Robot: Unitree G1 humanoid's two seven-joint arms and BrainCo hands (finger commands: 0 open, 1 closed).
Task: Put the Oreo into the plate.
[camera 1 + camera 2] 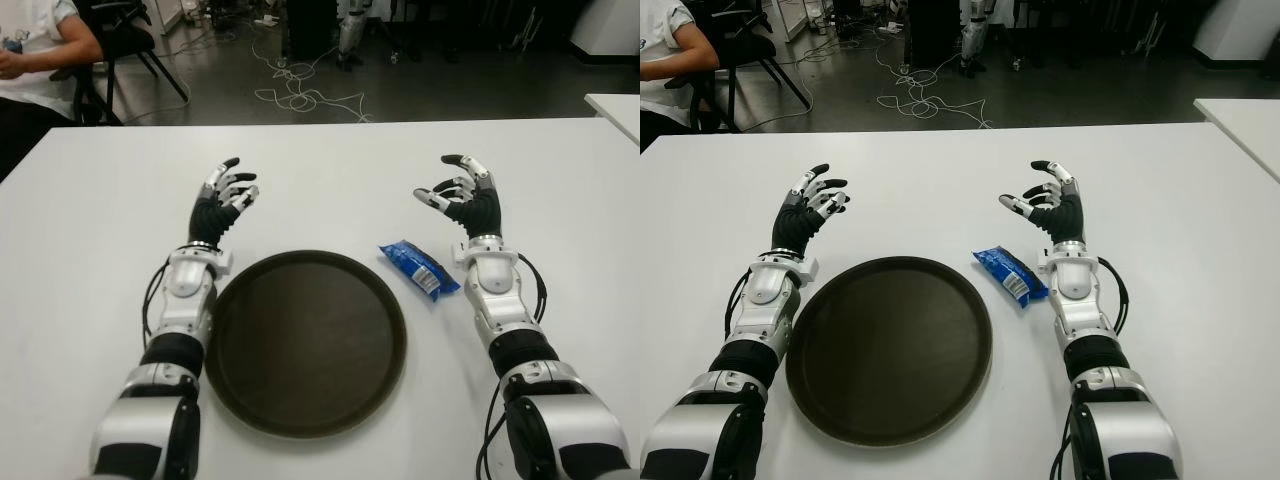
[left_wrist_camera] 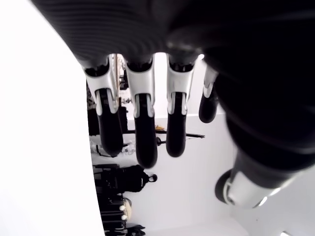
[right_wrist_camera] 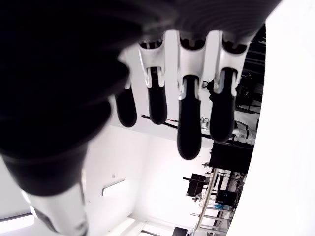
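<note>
A blue Oreo packet (image 1: pixel 419 266) lies on the white table (image 1: pixel 330 180), just right of a round dark brown plate (image 1: pixel 306 340) that holds nothing. My right hand (image 1: pixel 457 194) is raised beyond and slightly right of the packet, fingers spread, holding nothing; its wrist is beside the packet's right end. My left hand (image 1: pixel 227 190) is raised on the far left side of the plate, fingers spread and holding nothing. Both wrist views show only extended fingers (image 2: pixel 142 132) with nothing between them (image 3: pixel 189 123).
A person in a white top (image 1: pixel 35 50) sits at the far left corner beyond the table. Cables (image 1: pixel 300 95) lie on the floor behind. Another white table's corner (image 1: pixel 615 105) shows at the far right.
</note>
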